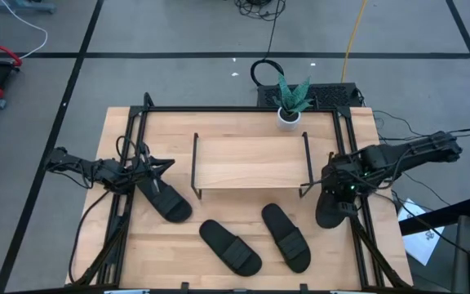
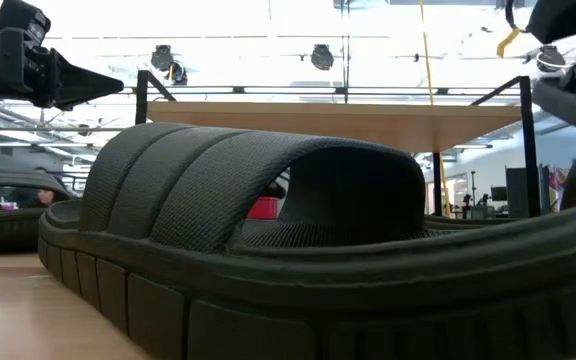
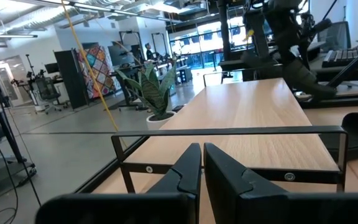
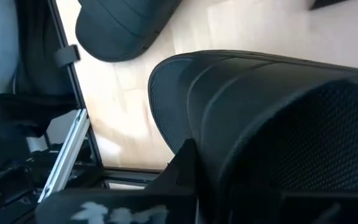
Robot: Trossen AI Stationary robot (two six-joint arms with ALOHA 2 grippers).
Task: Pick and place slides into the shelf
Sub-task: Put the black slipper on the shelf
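Shelf (image 1: 251, 162) stood mid-table, top board bare. Three slides lay in front of it: one (image 1: 164, 199) off its left end, two (image 1: 230, 246) (image 1: 285, 237) ahead. Right gripper (image 1: 339, 198) beside shelf's right end was clamped on fourth slide (image 1: 328, 214). Left gripper (image 1: 155, 167), fingers together, held nothing beside the left end.

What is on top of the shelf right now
Nothing shows on the shelf's board; no slides are there. The space beneath it is covered by the board.
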